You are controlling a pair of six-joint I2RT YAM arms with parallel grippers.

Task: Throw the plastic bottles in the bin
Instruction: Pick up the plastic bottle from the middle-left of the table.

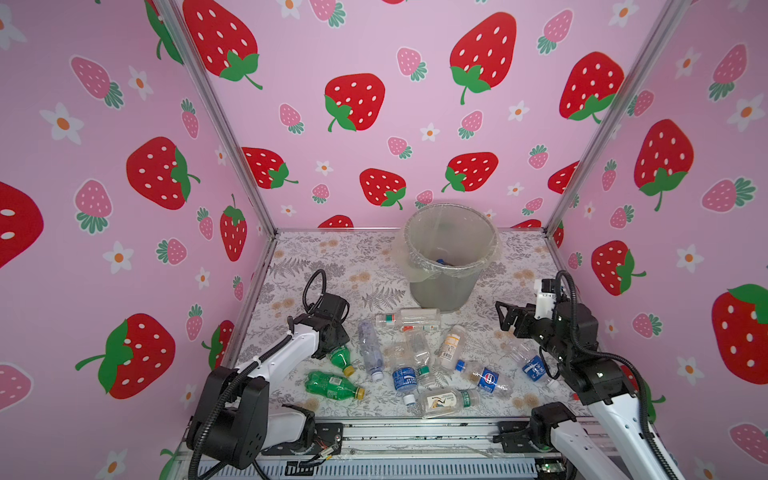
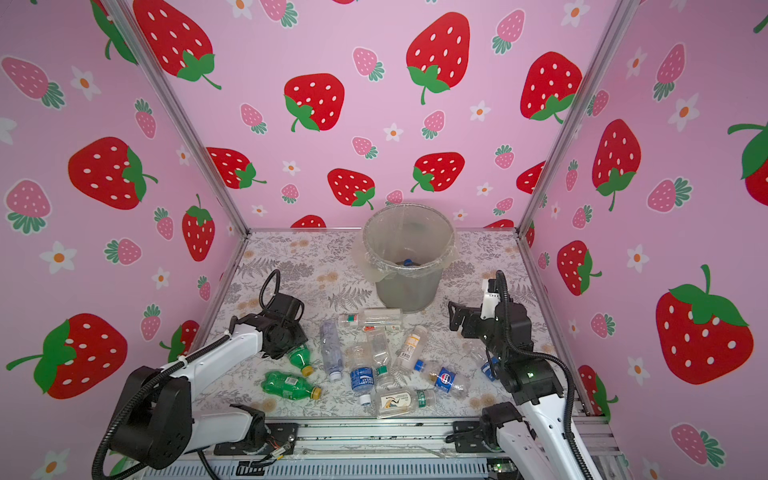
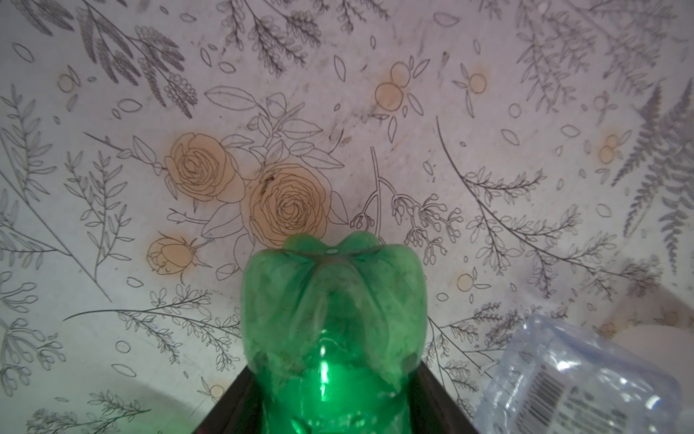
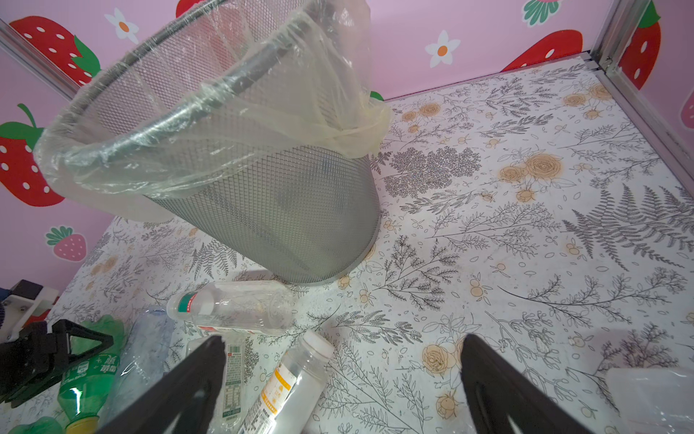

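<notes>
My left gripper (image 3: 334,398) is shut on a green bottle (image 3: 332,319), with a dark jaw pressed against each side of it. In both top views this yellow-capped green bottle (image 1: 341,358) (image 2: 300,358) lies low at the left of the pile, under the left gripper (image 1: 328,345). A second green bottle (image 1: 332,384) lies nearer the front. Several clear plastic bottles (image 1: 419,353) lie scattered mid-table. The grey mesh bin (image 1: 446,286) (image 4: 281,210) stands behind them, bag-lined, with something blue inside. My right gripper (image 1: 505,318) (image 4: 343,340) hangs open and empty above the table, right of the bin.
A crumpled bluish bottle (image 3: 578,379) lies right beside the held one. An orange-labelled bottle (image 4: 289,379) lies to the left of the right gripper's fingers. Pink strawberry walls with metal posts (image 1: 249,191) close three sides. A metal rail (image 1: 415,436) runs along the front edge.
</notes>
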